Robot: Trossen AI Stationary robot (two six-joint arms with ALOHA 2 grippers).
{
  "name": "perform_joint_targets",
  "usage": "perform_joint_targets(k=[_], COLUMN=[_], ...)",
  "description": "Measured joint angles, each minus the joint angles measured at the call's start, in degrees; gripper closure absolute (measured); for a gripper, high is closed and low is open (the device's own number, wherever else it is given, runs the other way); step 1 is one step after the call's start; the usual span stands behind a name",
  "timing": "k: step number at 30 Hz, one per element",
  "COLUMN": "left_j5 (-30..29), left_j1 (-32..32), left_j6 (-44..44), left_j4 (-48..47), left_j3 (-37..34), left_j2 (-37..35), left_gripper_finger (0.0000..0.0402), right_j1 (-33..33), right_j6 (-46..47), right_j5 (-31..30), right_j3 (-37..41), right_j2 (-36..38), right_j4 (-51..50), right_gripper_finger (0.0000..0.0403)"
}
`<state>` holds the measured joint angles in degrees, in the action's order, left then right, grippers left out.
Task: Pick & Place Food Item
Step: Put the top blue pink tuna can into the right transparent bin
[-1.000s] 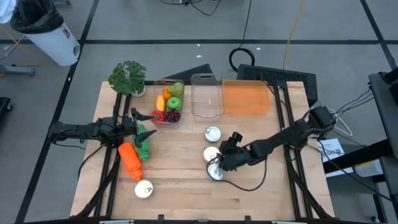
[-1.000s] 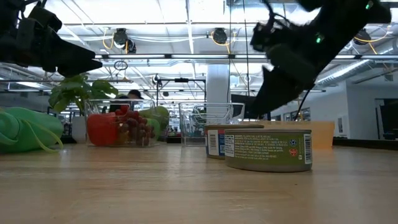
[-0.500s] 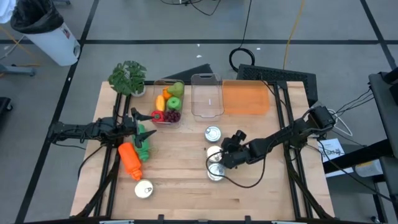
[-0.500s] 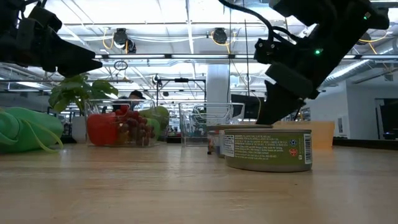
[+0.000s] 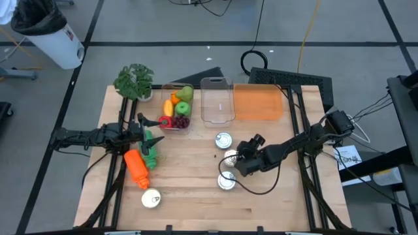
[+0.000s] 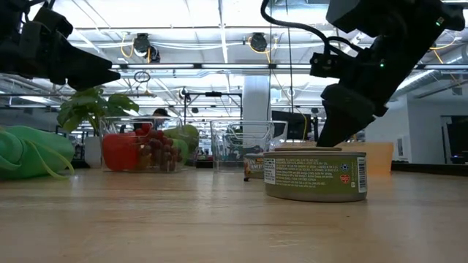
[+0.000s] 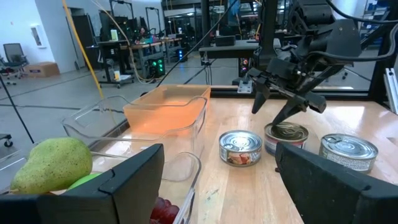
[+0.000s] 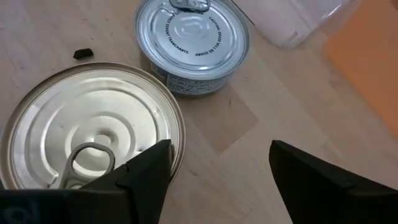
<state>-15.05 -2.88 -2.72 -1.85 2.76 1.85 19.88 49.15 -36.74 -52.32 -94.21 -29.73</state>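
Note:
Three tin cans stand on the wooden table near its middle: a far can (image 5: 223,139), a middle can (image 5: 228,159) and a near can (image 5: 226,181). My right gripper (image 5: 235,160) is open just above the middle can (image 8: 87,134), which shows its pull-tab lid. The far can (image 8: 191,36) lies beyond it. My left gripper (image 5: 144,132) is open and waits in the air at the table's left, over a green bottle (image 5: 151,147) and beside an orange bottle (image 5: 136,168). From the left wrist view the right gripper (image 7: 272,113) hovers over the middle can (image 7: 286,132). My right gripper comes slanting down from the table's right. One finger (image 8: 146,177) stands over the middle can's lid by its rim (image 8: 176,127), and the other finger (image 8: 314,174) is beside the can over bare wood. I cannot tell whether the finger touches the lid.
A box of fruit (image 5: 176,108), an empty clear container (image 5: 217,101) and an orange container (image 5: 258,103) line the far side, with a potted plant (image 5: 134,81) at the far left. Another can (image 5: 151,199) sits near the left front. Bare wood lies along the near edge.
My right gripper has moved from above the near can toward the table's right and far edge, ending over the middle can. The middle can has slid a little toward the right and now stands behind the near can in the low view.

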Motion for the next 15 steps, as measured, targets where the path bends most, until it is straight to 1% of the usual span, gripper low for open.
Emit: perform_joint_targets(k=[10, 15], left_j5=[0.0, 0.0], left_j1=[0.0, 0.0], left_j6=[0.0, 0.0], left_j4=[0.0, 0.0], left_j3=[0.0, 0.0], left_j2=[0.0, 0.0], left_gripper_finger=[0.0078, 0.0078], right_j1=[0.0, 0.0], right_j6=[8.9, 11.5], right_j5=[0.7, 1.2], right_j3=[6.4, 8.1], right_j2=[-0.1, 0.0], right_j4=[-0.2, -0.3], right_gripper_finger=[0.0147, 0.0147])
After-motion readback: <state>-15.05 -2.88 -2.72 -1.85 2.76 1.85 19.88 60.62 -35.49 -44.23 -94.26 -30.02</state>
